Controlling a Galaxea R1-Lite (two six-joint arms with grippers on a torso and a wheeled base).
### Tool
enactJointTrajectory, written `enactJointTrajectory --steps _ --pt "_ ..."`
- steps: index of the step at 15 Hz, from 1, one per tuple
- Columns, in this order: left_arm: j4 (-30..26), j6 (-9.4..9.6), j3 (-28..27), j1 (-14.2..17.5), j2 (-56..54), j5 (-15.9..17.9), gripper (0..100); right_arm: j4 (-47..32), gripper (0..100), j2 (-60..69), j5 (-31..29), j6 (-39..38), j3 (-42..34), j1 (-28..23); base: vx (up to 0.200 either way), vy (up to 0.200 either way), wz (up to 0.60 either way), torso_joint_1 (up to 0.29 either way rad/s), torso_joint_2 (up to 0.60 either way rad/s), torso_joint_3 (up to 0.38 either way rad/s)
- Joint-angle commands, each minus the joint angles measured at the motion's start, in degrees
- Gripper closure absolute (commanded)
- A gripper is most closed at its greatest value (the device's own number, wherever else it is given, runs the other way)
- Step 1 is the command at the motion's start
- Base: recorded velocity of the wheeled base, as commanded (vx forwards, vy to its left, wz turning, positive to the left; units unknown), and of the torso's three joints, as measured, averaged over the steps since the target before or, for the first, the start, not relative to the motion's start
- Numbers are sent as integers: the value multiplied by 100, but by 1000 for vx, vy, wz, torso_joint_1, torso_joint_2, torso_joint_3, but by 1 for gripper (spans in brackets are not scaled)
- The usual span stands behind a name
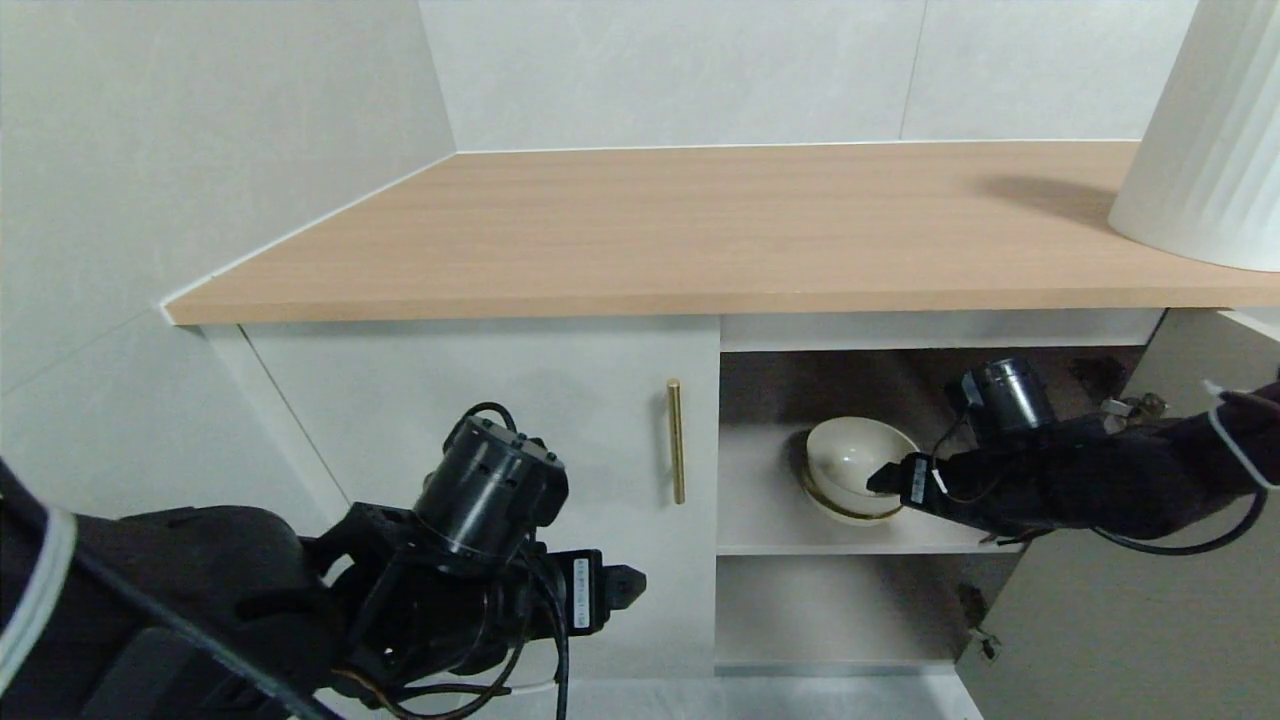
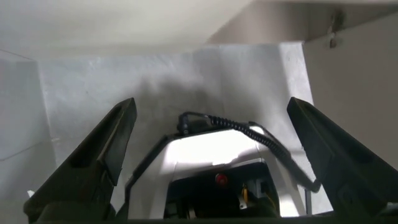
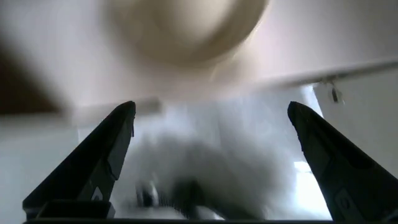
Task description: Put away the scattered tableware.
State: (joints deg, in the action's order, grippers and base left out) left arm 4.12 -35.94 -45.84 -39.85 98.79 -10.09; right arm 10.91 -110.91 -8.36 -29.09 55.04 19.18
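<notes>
A cream bowl (image 1: 850,465) sits on the upper shelf (image 1: 760,520) of the cupboard with its right door open; in the right wrist view the bowl (image 3: 186,28) lies just beyond the fingertips. My right gripper (image 1: 885,480) is at the bowl's near rim, and the wrist view shows this gripper (image 3: 211,109) open with nothing between its fingers. My left gripper (image 1: 625,590) hangs low in front of the closed left door (image 1: 480,370); in its own wrist view, the left gripper (image 2: 211,106) is open and empty.
A wooden countertop (image 1: 700,230) runs above the cupboard, with a white ribbed container (image 1: 1210,140) at its right end. A gold handle (image 1: 675,440) is on the closed door. The open door (image 1: 1150,600) stands at the right. A lower shelf (image 1: 830,610) is bare.
</notes>
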Motion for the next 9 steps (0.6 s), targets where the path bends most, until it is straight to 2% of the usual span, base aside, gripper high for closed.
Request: enactJointTrajectory --steps 1,3,4,6,9 --pt "-368 236 13 311 -1073 -10 0 -810 0 1880 291 518 -600 543 0 0 0 0 0 0" --pt "-764 658 13 487 -1741 -10 0 -1671 0 2900 335 676 -600 825 0 0 0 0 0 0" --pt "-878 790 40 549 -1960 -10 0 -2093 0 3242 441 685 -600 860 0 0 0 0 0 0" --pt "-975 852 224 619 -2268 -10 0 -2559 0 3779 520 703 -626 1053 0 0 0 0 0 0" --pt "-948 1010 303 803 -2409 16 0 -2559 0 3989 476 711 -793 1079 0 0 0 0 0 0"
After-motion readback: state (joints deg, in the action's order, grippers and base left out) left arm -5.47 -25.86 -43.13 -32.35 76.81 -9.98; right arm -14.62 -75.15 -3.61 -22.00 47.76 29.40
